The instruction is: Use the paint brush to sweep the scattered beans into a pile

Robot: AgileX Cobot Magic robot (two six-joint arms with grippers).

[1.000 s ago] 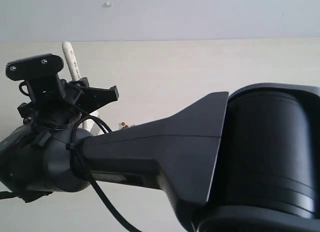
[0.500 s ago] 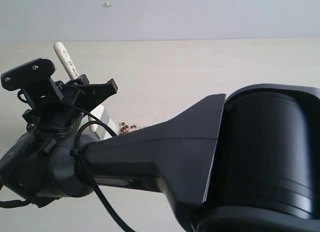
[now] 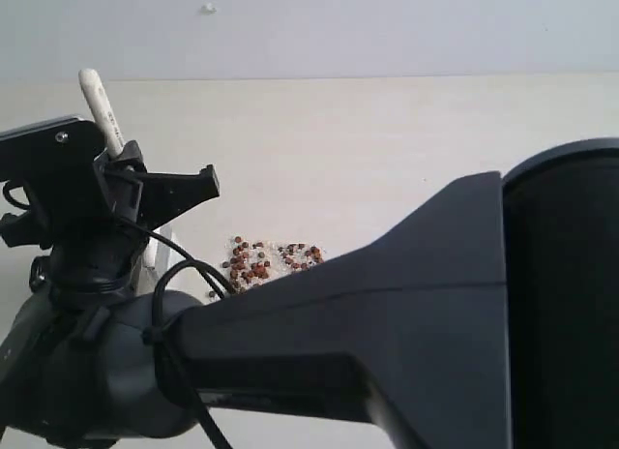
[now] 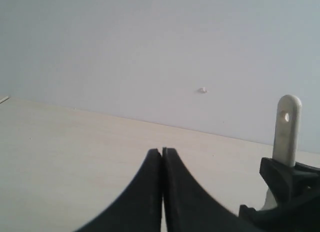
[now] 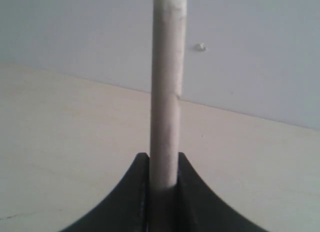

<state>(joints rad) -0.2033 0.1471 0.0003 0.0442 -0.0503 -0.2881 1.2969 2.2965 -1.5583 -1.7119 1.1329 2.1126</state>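
The right end effector gripped the pale wooden-handled paint brush, the left end effector closed empty; tiny reddish-brown beans lay loosely clustered, seemingly not yet one pile.

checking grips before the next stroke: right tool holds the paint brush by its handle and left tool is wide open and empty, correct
Not quite. The left tool is shut, jaws pressed together and empty, as the left wrist view shows. The right tool does hold the paint brush by its handle.
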